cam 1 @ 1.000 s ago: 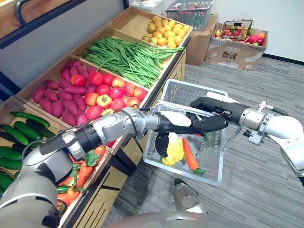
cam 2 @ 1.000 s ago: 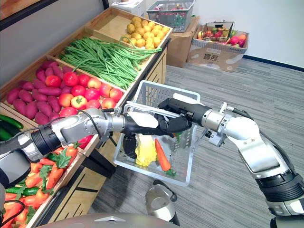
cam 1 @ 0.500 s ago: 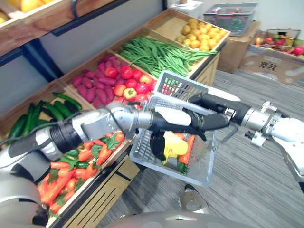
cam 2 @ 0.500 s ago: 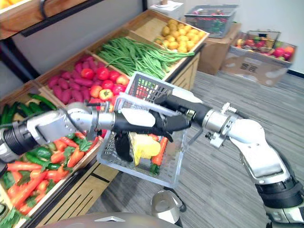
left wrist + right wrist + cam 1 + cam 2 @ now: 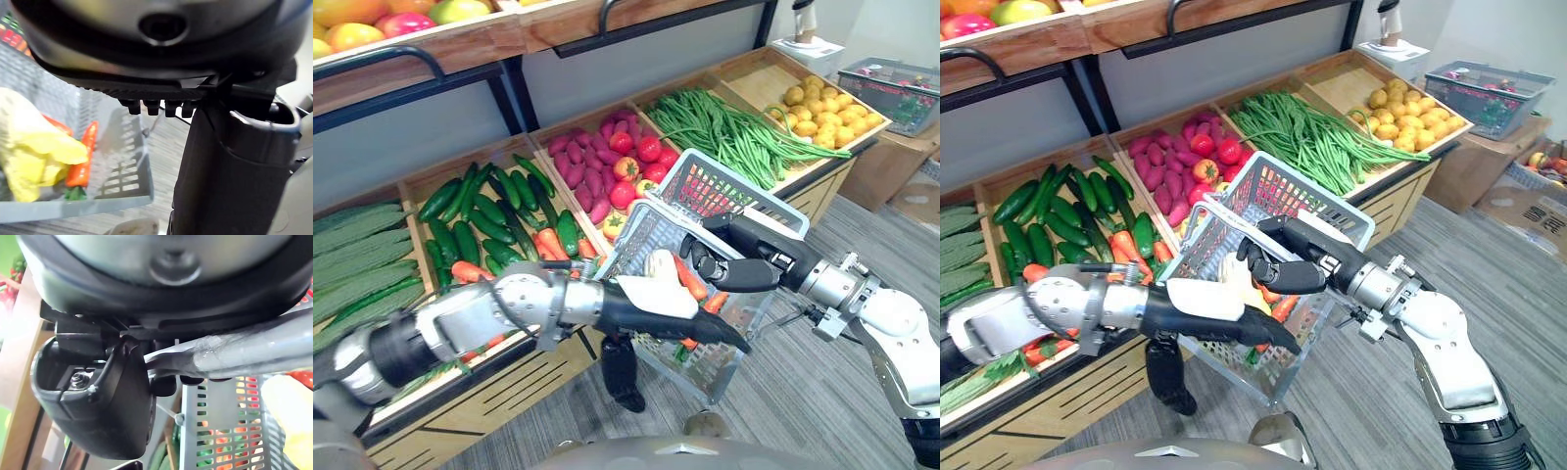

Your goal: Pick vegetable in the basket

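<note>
**Left eye view.** The left robot hand (image 5: 651,311) lies flat across the basket (image 5: 715,191), fingers straight and empty. The right robot hand (image 5: 729,266) is curled round the handle (image 5: 651,212) and carries the basket just off the shelf's front edge. Carrots (image 5: 546,245) lie at that front edge, beside the cucumbers (image 5: 475,211) and near the left robot hand. They are probably the vegetable to take.

**Right eye view.** Beans (image 5: 1312,137) lie towards the shelf's right end, well apart from the left robot hand.

**Left wrist view.** Past the straight fingers (image 5: 156,106), the basket floor holds a yellow piece (image 5: 34,147) touching one carrot (image 5: 84,156).

**Right wrist view.** The handle passes through the closed right robot hand (image 5: 98,396).

**Handling (judged).** A carrot should be light, stiff and smooth, tapering to a point, with soft leaves that give no hold. The thick middle of the root offers the surest grip, thumb opposite the fingers. It may roll or slip if pinched near the tip.
</note>
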### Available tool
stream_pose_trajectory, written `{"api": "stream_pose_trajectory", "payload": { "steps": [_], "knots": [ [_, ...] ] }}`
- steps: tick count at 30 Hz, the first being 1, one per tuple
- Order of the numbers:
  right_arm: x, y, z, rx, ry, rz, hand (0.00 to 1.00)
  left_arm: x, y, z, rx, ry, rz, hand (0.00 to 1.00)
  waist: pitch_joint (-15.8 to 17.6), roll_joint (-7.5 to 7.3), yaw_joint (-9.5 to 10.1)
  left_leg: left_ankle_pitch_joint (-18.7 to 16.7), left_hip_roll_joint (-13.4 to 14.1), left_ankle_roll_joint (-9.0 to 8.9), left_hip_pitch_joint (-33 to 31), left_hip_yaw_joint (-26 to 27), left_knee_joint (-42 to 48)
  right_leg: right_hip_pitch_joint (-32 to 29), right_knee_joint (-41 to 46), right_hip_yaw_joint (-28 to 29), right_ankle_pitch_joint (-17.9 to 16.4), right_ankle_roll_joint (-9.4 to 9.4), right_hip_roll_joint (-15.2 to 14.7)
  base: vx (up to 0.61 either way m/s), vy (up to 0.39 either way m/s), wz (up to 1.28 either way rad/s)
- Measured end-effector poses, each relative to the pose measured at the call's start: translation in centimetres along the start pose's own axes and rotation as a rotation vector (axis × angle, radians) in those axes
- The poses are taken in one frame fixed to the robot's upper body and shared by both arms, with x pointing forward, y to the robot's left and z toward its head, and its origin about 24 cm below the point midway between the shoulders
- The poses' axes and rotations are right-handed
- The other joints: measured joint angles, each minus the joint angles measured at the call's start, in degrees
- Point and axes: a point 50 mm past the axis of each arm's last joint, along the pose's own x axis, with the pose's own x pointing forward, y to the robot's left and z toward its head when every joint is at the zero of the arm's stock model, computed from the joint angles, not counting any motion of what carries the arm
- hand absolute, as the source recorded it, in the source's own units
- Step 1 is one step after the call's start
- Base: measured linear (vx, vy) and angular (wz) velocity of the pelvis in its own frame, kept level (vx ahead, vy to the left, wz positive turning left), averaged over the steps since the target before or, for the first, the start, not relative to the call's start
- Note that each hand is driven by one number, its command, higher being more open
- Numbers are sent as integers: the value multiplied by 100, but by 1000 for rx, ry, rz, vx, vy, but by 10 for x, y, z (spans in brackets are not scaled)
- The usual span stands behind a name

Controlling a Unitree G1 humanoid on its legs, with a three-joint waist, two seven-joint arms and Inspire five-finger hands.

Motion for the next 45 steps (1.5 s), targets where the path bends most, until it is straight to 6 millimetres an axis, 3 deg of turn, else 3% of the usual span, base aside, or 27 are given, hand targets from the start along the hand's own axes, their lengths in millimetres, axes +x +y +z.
{"api": "stream_pose_trajectory", "payload": {
  "steps": [5,9,14,18,22,26,28,29,31,32,34,35,39,44,45],
  "knots": [
    [-5,2,-6,40,5,-42,0,-11,-5,2,-32,20,65,100,-20,-30,29,508,-189,-18,115,-157,-675,1,-67,-223,31,-98,-24,-35,-71,24],
    [-9,6,-13,83,13,-86,0,-28,5,0,-16,70,184,100,-81,-96,105,1038,-344,-56,425,-259,-1507,-5,-64,-415,-56,-276,-13,-53,-61,16],
    [-14,6,-20,106,34,-112,0,-42,9,-5,-30,125,284,100,-215,-165,243,1692,-488,-70,918,-329,-2640,34,-50,-538,-71,-299,85,-13,-35,11],
    [-21,9,-27,138,57,-137,0,-42,1,-10,-92,131,311,100,-321,-275,279,1707,-500,-66,978,-384,-2652,122,-21,-600,-79,-301,94,18,-9,5],
    [-28,8,-30,143,78,-157,0,-51,-3,-23,-226,143,395,100,-343,-277,295,1728,-508,-64,1072,-397,-2656,195,30,-601,-108,-300,90,0,0,0],
    [-50,-6,-31,111,125,-238,0,-97,5,-39,-365,179,656,100,-363,-248,359,1713,-485,-117,1066,-437,-2660,204,49,-645,-153,-348,104,-54,-15,5],
    [-69,-15,-31,91,170,-290,0,-137,1,-50,-479,183,933,100,-398,-227,439,1724,-480,-123,1067,-461,-2660,216,51,-666,-153,-350,102,-38,-11,5],
    [-72,-16,-31,83,183,-296,0,-148,-3,-53,-504,190,1007,100,-421,-225,449,1726,-480,-125,1066,-464,-2660,216,50,-669,-152,-351,102,-20,-10,4],
    [-82,-19,-36,87,222,-322,0,-187,-28,-68,-625,215,1308,100,-566,-279,482,1728,-472,-129,1057,-473,-2660,217,39,-678,-152,-354,114,0,0,0],
    [-84,-19,-38,92,228,-327,0,-196,-37,-71,-652,224,1384,100,-618,-268,484,1728,-470,-130,1057,-473,-2660,217,37,-678,-152,-354,116,0,0,0],
    [-90,-20,-44,106,244,-363,0,-223,-78,-81,-737,272,1716,100,-711,-320,516,1728,-468,-130,1055,-473,-2660,220,34,-675,-149,-352,114,0,0,0],
    [-92,-20,-44,110,243,-379,0,-228,-90,-82,-756,285,1806,100,-724,-314,523,1728,-467,-130,1055,-474,-2660,221,34,-674,-148,-351,111,0,0,0],
    [-107,-27,-44,115,230,-524,0,-252,-188,-71,-813,491,2467,100,-705,-455,507,1729,-443,-134,1044,-467,-2660,211,29,-661,-150,-342,108,0,0,0],
    [-113,-33,-42,105,219,-633,0,-257,-274,-45,-836,818,2913,100,-708,-661,504,1726,-436,-138,1056,-413,-2656,186,29,-591,-129,-329,121,4,-4,-5],
    [-112,-34,-42,103,215,-639,0,-255,-290,-40,799,-831,-2821,100,-698,-705,502,1725,-436,-140,1056,-403,-2655,182,31,-579,-128,-325,121,1,0,-6]
  ]
}}
